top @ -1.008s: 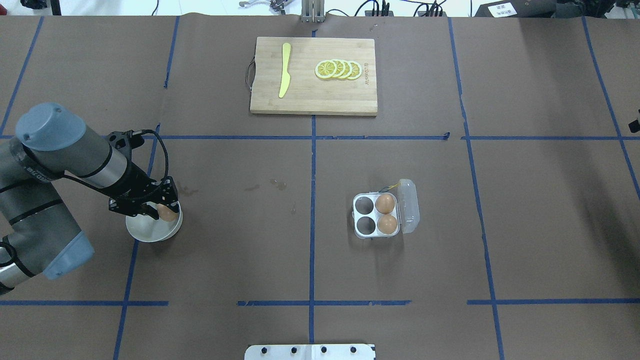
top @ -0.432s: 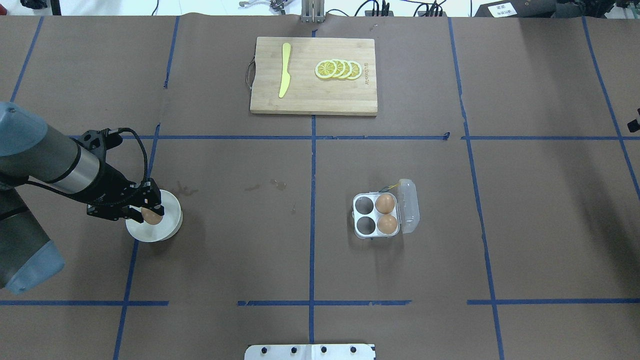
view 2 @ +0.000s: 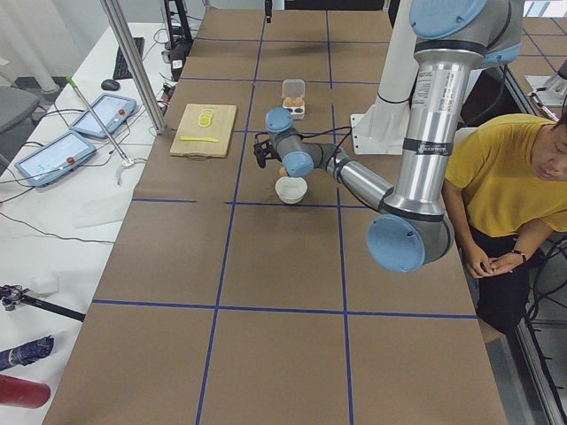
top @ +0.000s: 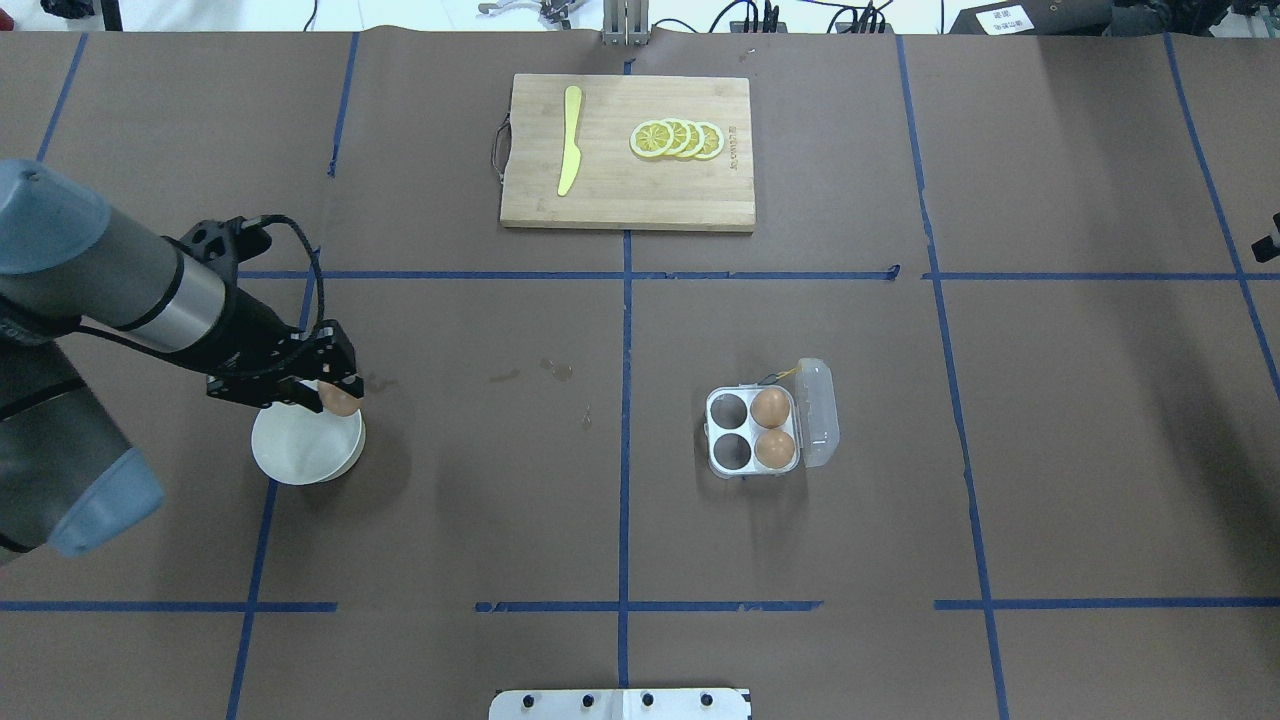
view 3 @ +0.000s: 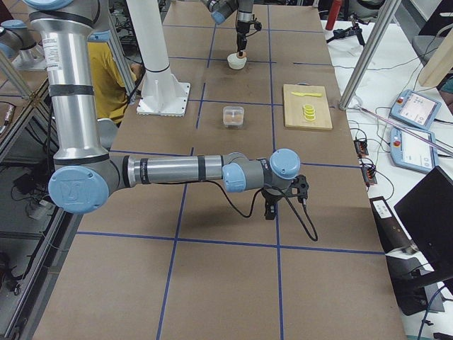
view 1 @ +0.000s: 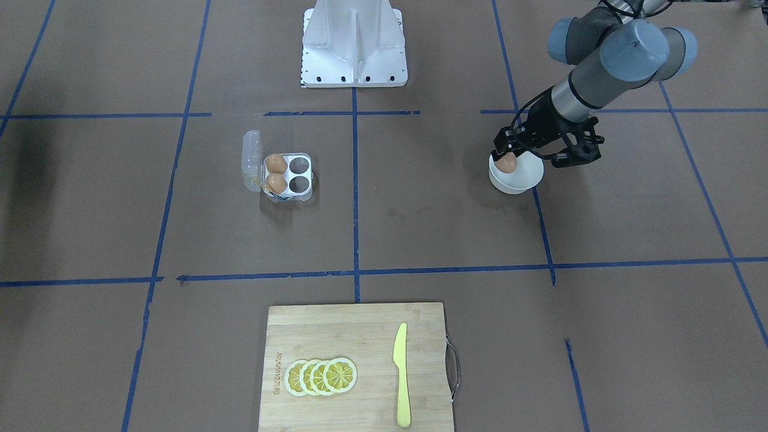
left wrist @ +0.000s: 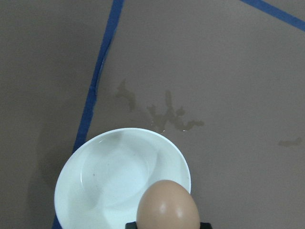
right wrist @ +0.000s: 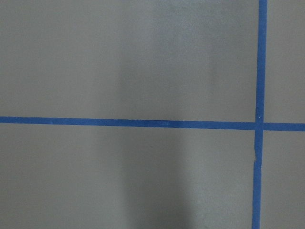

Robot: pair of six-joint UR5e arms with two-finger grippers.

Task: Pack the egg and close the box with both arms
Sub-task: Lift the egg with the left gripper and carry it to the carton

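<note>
Overhead exterior, left gripper (top: 338, 398) outward: pinches the egg (top: 342, 402) above the rim of the white bowl (top: 295, 452), well apart from the box (top: 731, 450) on blue-taped brown paper (top: 1050, 450). The right gripper (view 3: 270, 210) is open; cannot read the engraving on the cutting board (top: 620, 195).

The bowl (top: 300, 455) lies well left of the box (top: 750, 431) (two eggs (top: 770, 407) in its right cells), cutting board (top: 620, 190) beyond.

Brown table (top: 1050, 450) with white bowl (top: 300, 455), box (top: 735, 432), cutting board (top: 610, 190)
</note>
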